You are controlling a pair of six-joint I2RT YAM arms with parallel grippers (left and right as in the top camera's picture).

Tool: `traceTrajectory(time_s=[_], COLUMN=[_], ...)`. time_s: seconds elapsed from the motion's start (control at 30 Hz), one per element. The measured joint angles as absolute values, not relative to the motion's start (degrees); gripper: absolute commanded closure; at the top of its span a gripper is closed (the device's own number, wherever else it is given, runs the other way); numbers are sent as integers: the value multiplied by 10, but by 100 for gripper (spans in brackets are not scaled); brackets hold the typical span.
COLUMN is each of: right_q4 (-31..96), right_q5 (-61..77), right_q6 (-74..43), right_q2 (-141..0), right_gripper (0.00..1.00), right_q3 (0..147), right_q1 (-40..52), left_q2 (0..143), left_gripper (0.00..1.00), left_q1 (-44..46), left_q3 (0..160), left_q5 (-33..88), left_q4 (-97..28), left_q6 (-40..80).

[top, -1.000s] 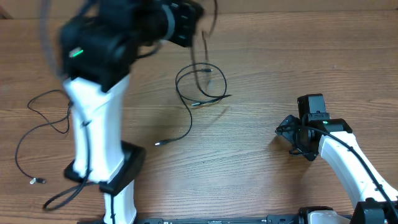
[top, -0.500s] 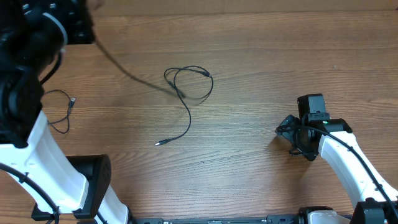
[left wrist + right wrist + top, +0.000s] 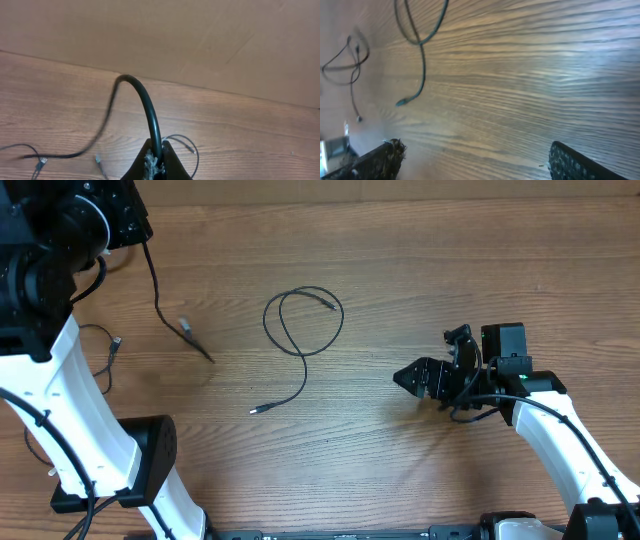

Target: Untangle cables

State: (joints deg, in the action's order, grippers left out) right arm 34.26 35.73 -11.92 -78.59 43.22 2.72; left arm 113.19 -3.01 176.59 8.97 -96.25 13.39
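Left pincer (image 3: 155, 169) pinches one cable (image 3: 150, 107), which arches up then droops leftward to the table (image 3: 450, 260); right pincer (image 3: 475, 150) spread, looped cable (image 3: 423, 70) ahead-left.

Left pincer (image 3: 154, 162) has been carried from mid-table (image 3: 400, 270) to the far-left corner, clamped on a thin black plug-tipped cord (image 3: 155, 280), which has been drawn clear of the looped thin black cord (image 3: 303, 330). Right pincer (image 3: 430, 360) has been swung leftward and spread.

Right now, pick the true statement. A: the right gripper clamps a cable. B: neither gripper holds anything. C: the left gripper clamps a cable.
C: the left gripper pinches a black cable between its fingers; the right gripper stands open and empty.
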Motion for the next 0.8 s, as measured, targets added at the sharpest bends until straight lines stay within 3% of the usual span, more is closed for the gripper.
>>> traceTrajectory(time_s=[0.33,0.8], right_q4=[390,397], right_q5=[323,281], right_q6=[-93,-90], right_q2=[-786,-786], right_gripper=[8,8], right_q3=[432,432], right_q1=[27,27], left_q2=[1133,1133], left_gripper=[96,96], left_q1=[-41,-257], left_q3=[1766,1692], left_q5=[-7,-72], left_q4=[-966,-967], left_q6=[134,170])
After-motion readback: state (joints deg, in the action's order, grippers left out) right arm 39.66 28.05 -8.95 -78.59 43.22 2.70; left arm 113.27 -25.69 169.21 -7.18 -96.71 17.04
